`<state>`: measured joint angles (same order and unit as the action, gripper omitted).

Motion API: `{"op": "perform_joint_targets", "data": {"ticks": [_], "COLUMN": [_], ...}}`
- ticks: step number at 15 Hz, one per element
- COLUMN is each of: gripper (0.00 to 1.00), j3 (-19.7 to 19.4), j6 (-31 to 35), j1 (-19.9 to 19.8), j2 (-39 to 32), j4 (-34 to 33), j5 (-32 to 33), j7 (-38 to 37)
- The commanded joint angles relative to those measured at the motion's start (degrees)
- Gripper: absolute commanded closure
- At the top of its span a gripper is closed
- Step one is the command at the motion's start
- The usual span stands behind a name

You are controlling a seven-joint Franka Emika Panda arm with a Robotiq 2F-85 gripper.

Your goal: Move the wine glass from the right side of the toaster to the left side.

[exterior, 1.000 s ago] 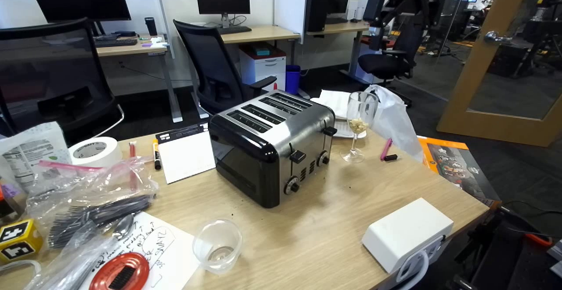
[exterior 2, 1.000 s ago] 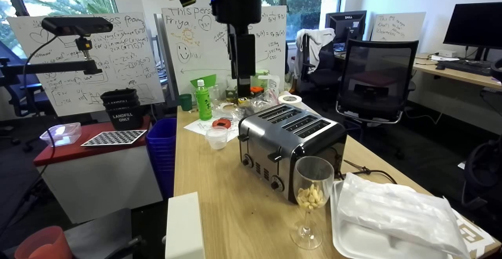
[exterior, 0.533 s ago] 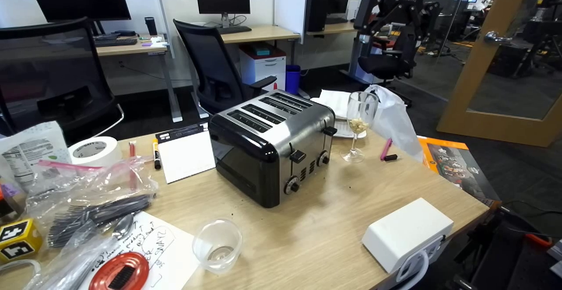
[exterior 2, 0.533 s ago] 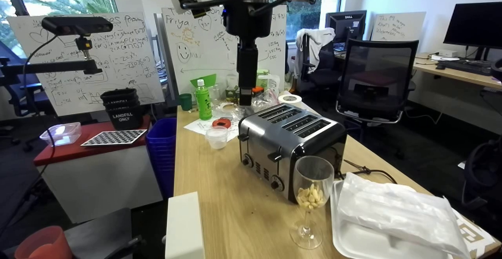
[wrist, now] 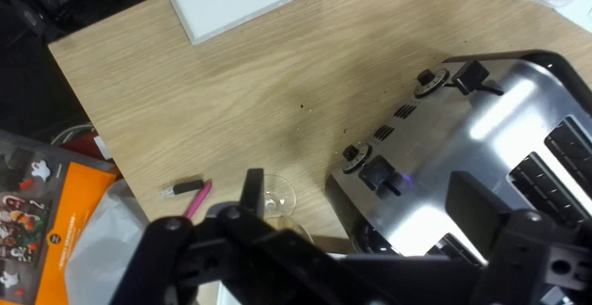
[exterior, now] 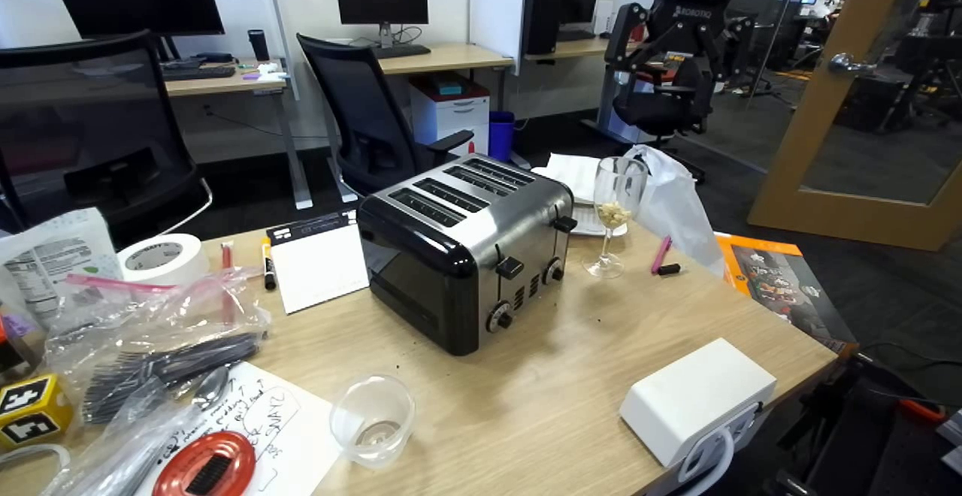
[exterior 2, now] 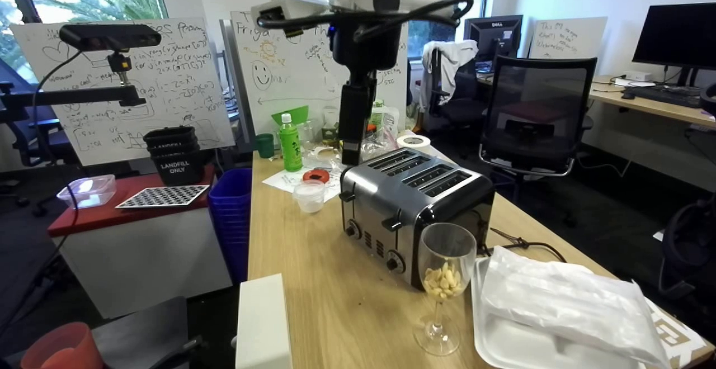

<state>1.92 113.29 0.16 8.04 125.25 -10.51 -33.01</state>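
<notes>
Plainly, the gripper [wrist: 360,198] has its jaws wide apart: the wrist view sets 1 at lower center and 1 at lower right. In an exterior view, where the toaster [exterior 2: 414,212] sits right of center, those jaws line up edge-on at upper center, and from that angle I cannot tell the gap.

The wine glass [exterior 2: 446,268] stands upright at lower right of center there, its pale yellow pieces [exterior 2: 443,282] easy to make out, and its bowl overlaps the toaster's corner in the picture. In the wrist view, a strip of wooden tabletop [wrist: 240,101] separates the glass's foot from the toaster, while a jaw hides much of the bowl.

Both exterior views take in all 4 of the toaster's slots; in the wrist view the right edge and the gripper cut into them, though the 2 levers and 2 dials on the front show fully.

In an exterior view, a pink pen [exterior: 661,254] lies right of the glass's foot, with the gripper higher in the frame, apart from the glass; the wrist view has the pen at lower left. Only an exterior view shows a green bottle [exterior 2: 291,145], left of center, and a power cord [exterior 2: 523,242], at right.
</notes>
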Motion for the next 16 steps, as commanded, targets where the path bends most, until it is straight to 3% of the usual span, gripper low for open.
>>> {"op": "perform_joint_targets", "data": {"ticks": [1,8,16], "gripper": [0.0,0.0,0.0], "j3": [-1.29,-5.3,-7.35], "j6": [0.33,8.52,14.03], "j1": [-1.61,-3.05,-2.78], "j2": [-4.66,-12.43,-14.27], "j4": [-1.8,-2.62,-1.7], "j5": [-3.4,-9.45,-4.49], "j7": [-6.33,-19.38,-34.18]}}
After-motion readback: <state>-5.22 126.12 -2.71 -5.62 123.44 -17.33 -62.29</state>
